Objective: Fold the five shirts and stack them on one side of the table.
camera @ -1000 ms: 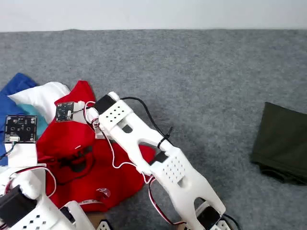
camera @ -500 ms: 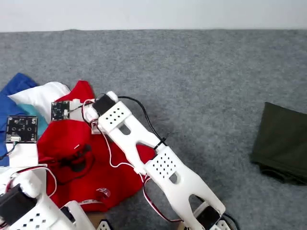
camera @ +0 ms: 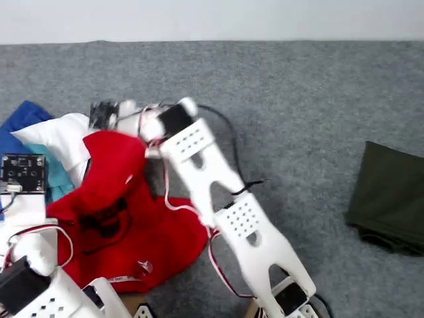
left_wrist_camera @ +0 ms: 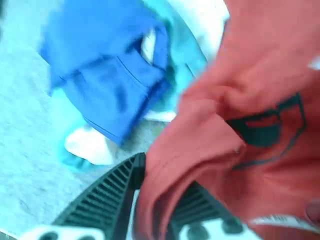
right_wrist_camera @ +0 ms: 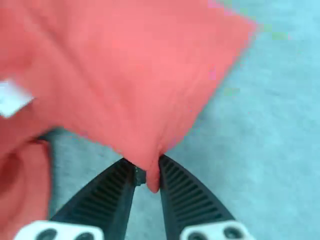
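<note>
A red shirt with a dark print lies crumpled at the front left of the grey table. Its far corner is pulled up into a raised fold. My right gripper is shut on that corner, and the cloth hangs over its fingers. The white right arm stretches from the front middle toward the back left. My left gripper is shut on another edge of the red shirt, near the front left.
A blue shirt, a white shirt and a teal shirt lie heaped at the left edge behind the red one. A folded dark green shirt rests at the right edge. The left arm's base fills the front left corner.
The right arm has swung up and toward the back, lifting the red shirt's far corner off the table. The left arm has barely moved.
</note>
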